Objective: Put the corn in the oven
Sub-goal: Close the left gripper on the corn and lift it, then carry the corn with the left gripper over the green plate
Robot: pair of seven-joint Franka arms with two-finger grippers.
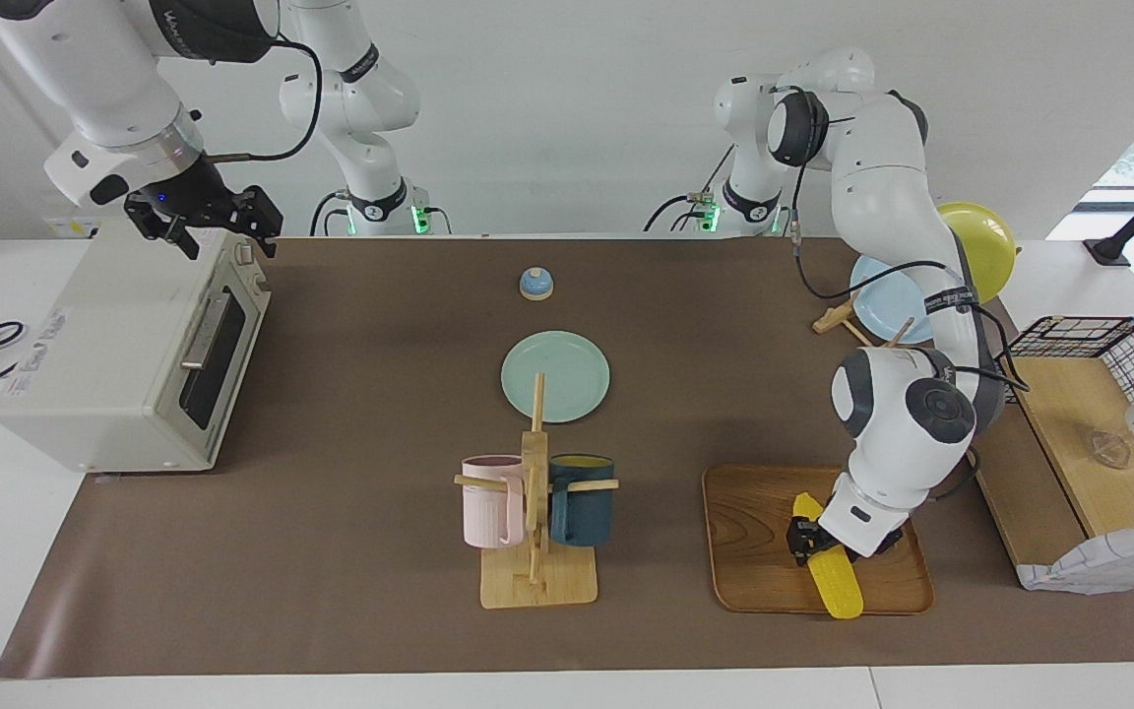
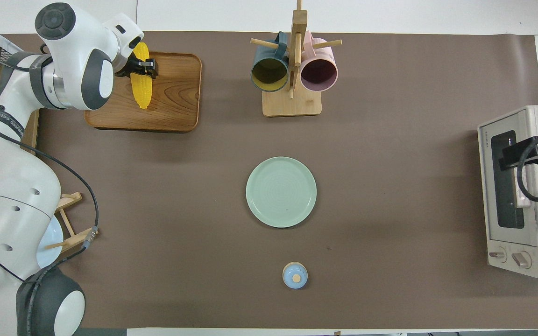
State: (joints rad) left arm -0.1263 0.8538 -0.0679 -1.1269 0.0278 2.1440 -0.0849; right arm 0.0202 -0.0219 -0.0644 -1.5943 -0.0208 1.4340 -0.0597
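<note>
Reaching down over the wooden tray at the left arm's end of the table, left gripper with fingers on either side of the corn, straddling the cob's middle; whether pressed tight or only beside it, cannot tell. Corn lying flat on the tray, farther from the robots than the green plate. Hanging over the top of the oven at the right arm's end of the table, right gripper, waiting; fingers wide open. Oven door shut, bar handle facing the table's middle. Standing between tray and oven, farther from the robots than the plate, mug rack with a pink and a dark blue mug. Sitting nearer the robots than the plate, small blue bell.
</note>
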